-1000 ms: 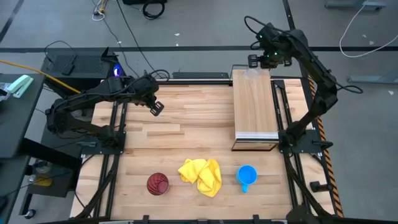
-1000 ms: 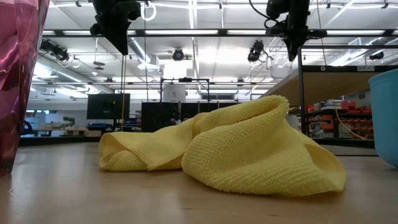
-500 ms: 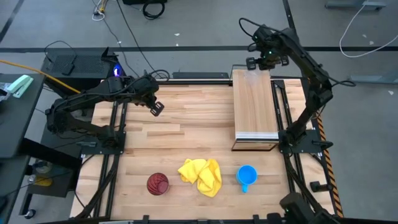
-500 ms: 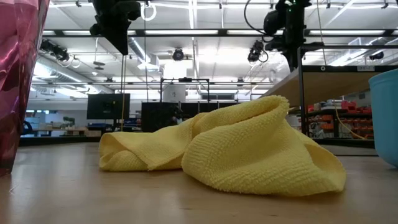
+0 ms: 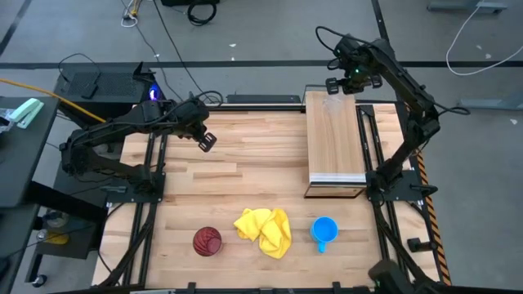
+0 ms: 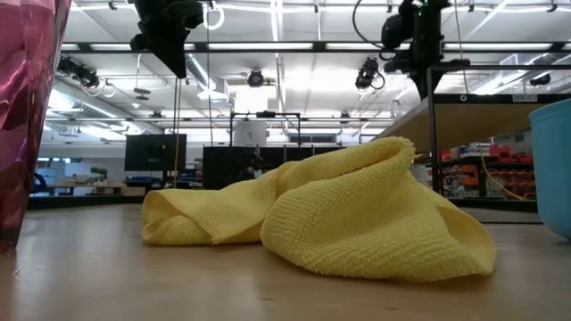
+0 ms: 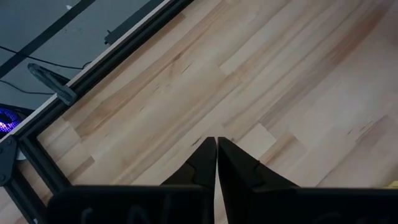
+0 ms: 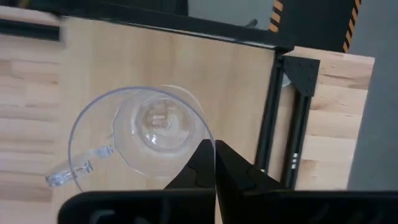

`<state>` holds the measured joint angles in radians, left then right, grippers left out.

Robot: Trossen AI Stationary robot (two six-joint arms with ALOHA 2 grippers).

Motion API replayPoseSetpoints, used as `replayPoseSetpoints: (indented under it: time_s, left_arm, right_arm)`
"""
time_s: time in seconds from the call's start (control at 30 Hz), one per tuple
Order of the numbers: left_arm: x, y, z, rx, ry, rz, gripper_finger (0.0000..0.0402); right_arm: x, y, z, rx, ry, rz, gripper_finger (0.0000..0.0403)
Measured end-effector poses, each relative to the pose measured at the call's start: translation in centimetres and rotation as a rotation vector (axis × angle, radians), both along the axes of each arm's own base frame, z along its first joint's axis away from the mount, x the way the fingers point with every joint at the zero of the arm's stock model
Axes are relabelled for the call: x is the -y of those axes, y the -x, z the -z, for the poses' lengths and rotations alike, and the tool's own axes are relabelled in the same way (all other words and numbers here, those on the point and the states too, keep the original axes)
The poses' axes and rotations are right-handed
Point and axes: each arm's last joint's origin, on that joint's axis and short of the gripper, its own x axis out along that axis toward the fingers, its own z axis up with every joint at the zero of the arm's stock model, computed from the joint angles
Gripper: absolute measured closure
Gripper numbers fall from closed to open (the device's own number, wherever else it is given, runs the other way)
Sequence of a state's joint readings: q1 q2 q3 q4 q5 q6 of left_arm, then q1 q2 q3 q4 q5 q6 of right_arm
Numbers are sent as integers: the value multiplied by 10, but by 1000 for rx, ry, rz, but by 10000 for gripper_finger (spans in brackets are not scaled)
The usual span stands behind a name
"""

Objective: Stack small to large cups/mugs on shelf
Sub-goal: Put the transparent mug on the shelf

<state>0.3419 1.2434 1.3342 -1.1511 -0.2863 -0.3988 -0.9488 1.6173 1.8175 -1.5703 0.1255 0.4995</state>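
Note:
The small clear cup (image 8: 140,134) is over the far end of the light-wood shelf (image 5: 335,143), and my right gripper (image 8: 211,148) is shut on its rim from above. In the high view the cup (image 5: 331,103) shows faintly under that gripper (image 5: 340,90). The blue mug (image 5: 324,230) and the dark red tumbler (image 5: 207,241) stand on the tabletop near its front edge, with a yellow cloth (image 5: 264,230) between them. My left gripper (image 5: 206,140) hangs shut over the table's far left part with nothing in it. My right gripper has the clear cup's rim (image 8: 207,135) on the side opposite its handle (image 8: 68,171). The thin wall is pinched between the two fingers, one inside the cup and one outside. The fingers point down from above. The cup stays upright; whether its bottom rests on the shelf, I cannot tell.
The table's black frame rails (image 5: 372,143) run along the shelf's right side. Bare tabletop (image 5: 237,155) lies between the left gripper and the shelf. In the low view the yellow cloth (image 6: 330,214) fills the middle, with the tumbler (image 6: 27,107) at left and the mug (image 6: 553,169) at right.
My right gripper has sunk a little toward the shelf's far end with the clear cup, still shut on its rim.

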Motion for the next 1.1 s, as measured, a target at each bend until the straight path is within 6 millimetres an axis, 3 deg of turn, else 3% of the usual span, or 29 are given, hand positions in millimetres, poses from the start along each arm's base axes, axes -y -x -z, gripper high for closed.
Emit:
replayPoseSetpoints:
  time_s: [0.3, 0.53, 0.8, 1.1]
  left_arm:
    - [-4, 0, -1, 13, -14, -1, 389]
    - [-9, -2, -3, 30, -46, 23, 379]
    - [-9, -2, -3, 26, -51, 31, 385]
    - [-9, -2, -3, 29, -49, 28, 383]
  right_arm:
    - [-94, -7, -42, 208, 101, -36, 403]
    - [-162, 7, -19, 246, 34, -30, 403]
    - [-204, 22, 3, 275, -39, 3, 403]
    - [-227, 19, 16, 250, -88, 4, 403]
